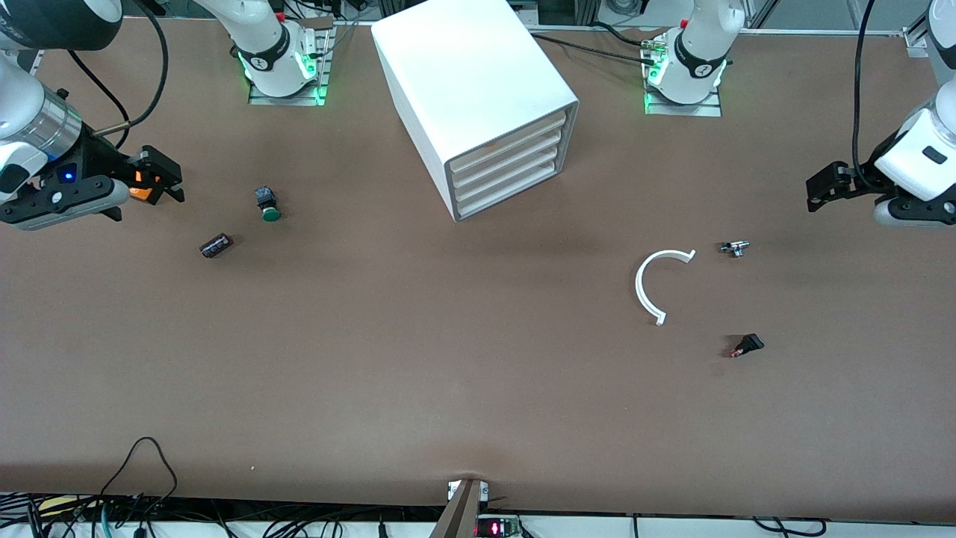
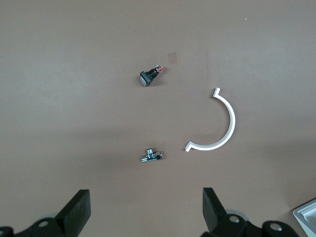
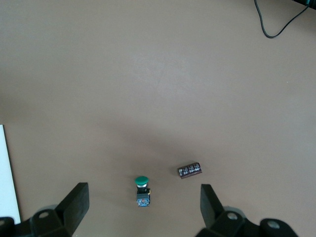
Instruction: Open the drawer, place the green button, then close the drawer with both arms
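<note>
The button [image 1: 267, 204] lies on its side at the right arm's end of the table, green cap toward the front camera, clearly closer to the right gripper [image 1: 153, 179] than to the left gripper [image 1: 821, 187]. Both grippers hover high with fingers spread apart and empty. The cabinet [image 1: 478, 97] stands mid-table, the drawer [image 1: 508, 185] still shut.

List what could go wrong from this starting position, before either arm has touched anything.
1. The four drawers in the cabinet look alike and sit stacked closely, so a gripper could hook the wrong one.
2. The button lies on its side beside a dark cylinder; a loose pinch by the open right gripper might roll it or bump the cylinder.
3. The cabinet stands angled and unanchored; pulling with the open left gripper may drag the whole box.
</note>
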